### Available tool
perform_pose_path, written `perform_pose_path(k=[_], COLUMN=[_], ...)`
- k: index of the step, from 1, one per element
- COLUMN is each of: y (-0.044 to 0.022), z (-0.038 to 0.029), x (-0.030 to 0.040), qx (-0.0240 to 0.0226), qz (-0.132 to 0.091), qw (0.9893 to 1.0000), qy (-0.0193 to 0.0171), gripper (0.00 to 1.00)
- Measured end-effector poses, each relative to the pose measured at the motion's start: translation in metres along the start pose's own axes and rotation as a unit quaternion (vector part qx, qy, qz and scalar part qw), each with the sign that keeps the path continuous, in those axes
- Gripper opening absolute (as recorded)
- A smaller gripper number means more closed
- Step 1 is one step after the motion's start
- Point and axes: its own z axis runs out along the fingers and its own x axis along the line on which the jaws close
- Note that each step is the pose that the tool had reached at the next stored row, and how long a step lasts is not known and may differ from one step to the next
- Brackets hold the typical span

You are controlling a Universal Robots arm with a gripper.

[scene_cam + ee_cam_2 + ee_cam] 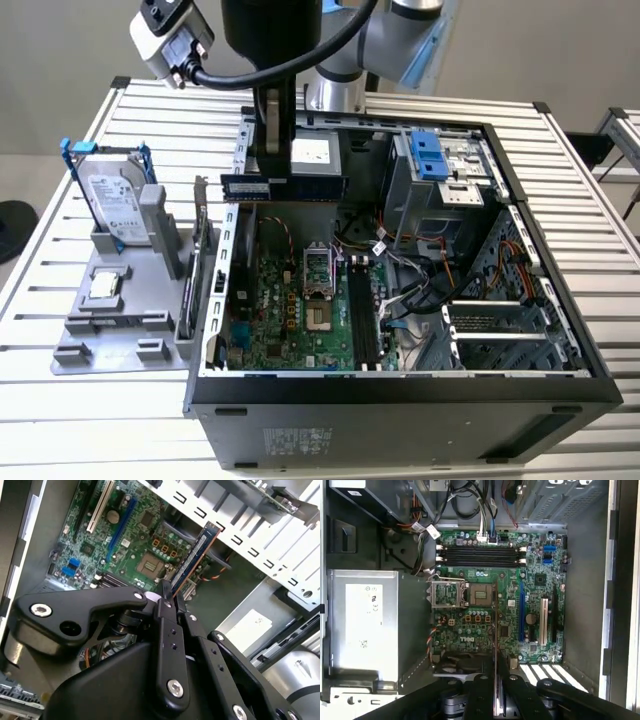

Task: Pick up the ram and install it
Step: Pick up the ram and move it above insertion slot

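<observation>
One black matte end effector (270, 176), fingers pinched tight on ram (312, 187): slim flat dark strip with copper-orange edge, held level above open steel case (400, 395), over green motherboard (290, 310). Long black slots (481, 557) lie parallel in first wrist view. Ribbed metal desk (60, 420) beneath.

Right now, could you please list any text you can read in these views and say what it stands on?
Only one word can be read with certainty.
On the power supply label: print too small to read.
On the hard drive label: too small.
On the ram: too small.
On the case sticker: too small.
On the motherboard: DELL in white; other fine markings, too small.
</observation>
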Motion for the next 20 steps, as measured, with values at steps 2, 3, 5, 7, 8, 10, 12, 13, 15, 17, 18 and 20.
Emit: perform_pose_path(k=[2, 3, 5, 7, 8, 10, 12, 13, 15, 17, 18, 20], y=[0.0031, 0.0046, 0.0076, 0.0107, 0.0123, 0.0152, 0.0182, 0.0197, 0.0227, 0.0257, 0.0272, 0.0302], z=[0.0001, 0.0001, 0.0002, 0.0004, 0.0004, 0.0005, 0.0006, 0.0006, 0.0007, 0.0008, 0.0008, 0.0009], x=[0.0001, 0.0002, 0.0003, 0.0005, 0.0005, 0.0007, 0.0008, 0.0009, 0.001, 0.0012, 0.0013, 0.0014], qx=[0.0, 0.0, 0.0, 0.0, 0.0, 0.0, 0.0, 0.0, 0.0, 0.0, 0.0, 0.0], qz=[0.0, 0.0, 0.0, 0.0, 0.0, 0.0, 0.0, 0.0, 0.0, 0.0, 0.0, 0.0], qw=[1.0, 1.0, 1.0, 1.0, 1.0, 1.0, 1.0, 1.0, 1.0, 1.0, 1.0, 1.0], qy=[0.0, 0.0, 0.0, 0.0, 0.0, 0.0, 0.0, 0.0, 0.0, 0.0, 0.0, 0.0], gripper=[0.0, 0.0, 0.0, 0.0, 0.0, 0.0, 0.0, 0.0, 0.0, 0.0, 0.0, 0.0])
